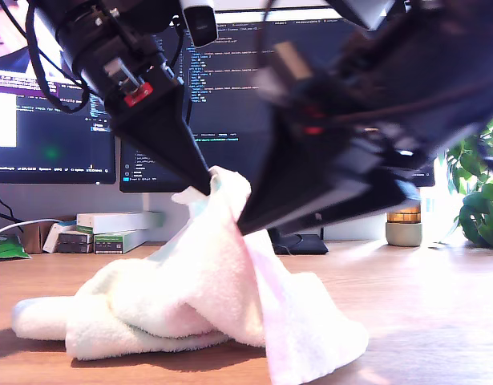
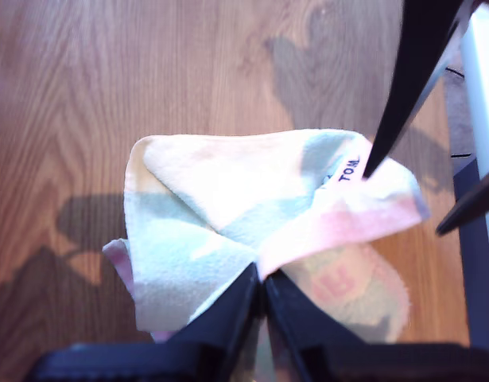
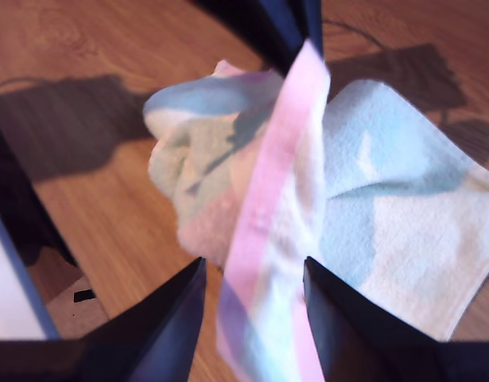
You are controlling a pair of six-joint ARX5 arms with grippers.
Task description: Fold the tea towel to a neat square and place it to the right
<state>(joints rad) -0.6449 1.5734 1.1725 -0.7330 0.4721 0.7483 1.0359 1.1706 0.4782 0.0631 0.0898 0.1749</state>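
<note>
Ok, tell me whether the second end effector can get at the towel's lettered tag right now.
Probably yes: my second end effector is open, one of its fingers beside the tag on the tea towel, nothing covering it.

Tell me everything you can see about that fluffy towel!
The tea towel is soft white terry cloth with pale pink and mint-green bands and some pink lettering. It sits bunched and rumpled on the wooden table, not folded yet. Two black claws lift it at the top: my first claw looks shut on a pink edge, while my second claw has a pink band between its open fingers.
</note>
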